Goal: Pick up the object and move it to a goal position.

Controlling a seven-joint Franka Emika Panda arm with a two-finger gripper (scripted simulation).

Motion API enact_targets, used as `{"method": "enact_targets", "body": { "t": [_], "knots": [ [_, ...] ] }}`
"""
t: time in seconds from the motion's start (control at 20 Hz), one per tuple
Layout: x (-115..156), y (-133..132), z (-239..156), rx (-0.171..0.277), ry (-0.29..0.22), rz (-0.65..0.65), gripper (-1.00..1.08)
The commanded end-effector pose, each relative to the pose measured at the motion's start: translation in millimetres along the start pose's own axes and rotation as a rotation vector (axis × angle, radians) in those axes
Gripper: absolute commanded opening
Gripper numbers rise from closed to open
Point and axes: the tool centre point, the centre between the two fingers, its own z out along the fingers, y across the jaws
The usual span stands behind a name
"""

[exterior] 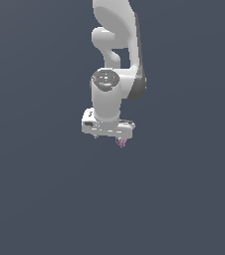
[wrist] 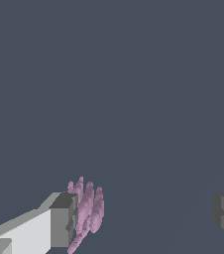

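White arm is hovering with a small pink-purple ridged lump (wrist: 86, 213) beside one finger.

In the wrist view the white gripper (wrist: 146, 213) is holding its grey-tipped fingers (wrist: 63, 221) wide apart; the lump is touching the inner face of one, well apart from the other, its long axis running across that finger. In the exterior view it is resting on the ground at the gripper's five o'clock, open room all round.

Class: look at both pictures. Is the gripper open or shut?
Open. In the wrist view the two fingers stand far apart; the pink object lies against only one of them, unclamped.
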Motion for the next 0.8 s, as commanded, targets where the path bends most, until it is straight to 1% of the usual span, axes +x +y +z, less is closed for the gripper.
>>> {"method": "enact_targets", "body": {
  "t": [0.0,0.75],
  "knots": [
    [-3.6,-4.9,2.8,0.002,0.002,0.036,1.0],
    [-37.9,-42.1,26.1,0.016,0.016,0.362,1.0]
  ]
}}
